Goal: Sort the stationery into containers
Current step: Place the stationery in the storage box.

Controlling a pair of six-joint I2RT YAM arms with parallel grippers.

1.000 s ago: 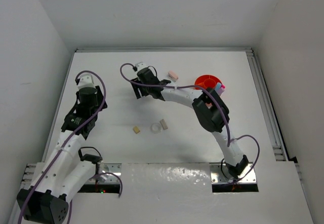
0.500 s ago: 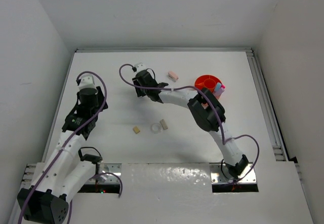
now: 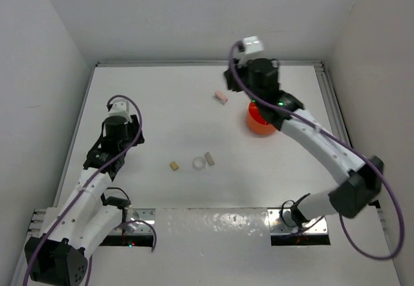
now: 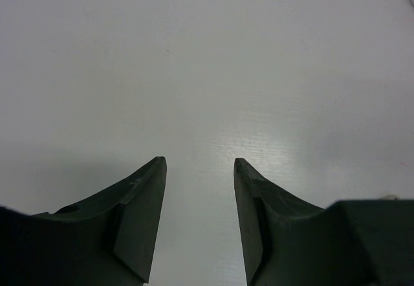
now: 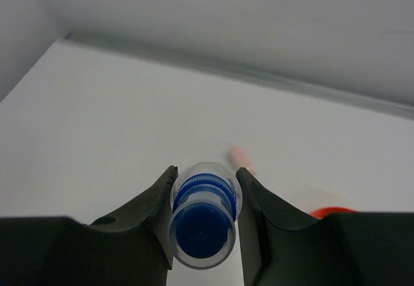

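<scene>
While right tool [image 5: 205,169] grips blue-capped bottle [image 5: 202,224], orange tub [image 3: 259,125] near.

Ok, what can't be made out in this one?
- Compartments of the orange tub: top view, the right arm overlaps it; right wrist view shows only a sliver.
- Body of the blue-capped bottle: right wrist view shows only the cap end in the right claw; top view, the arm hides it.
- Tape ring: top view, too small for detail.

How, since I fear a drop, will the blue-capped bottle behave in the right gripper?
The blue-capped bottle looks round and smooth, so it may twist or slip where the right gripper pinches its sides. Small, clear plastic: probably light and stiff. Laid sideways, it would likely roll.
</scene>
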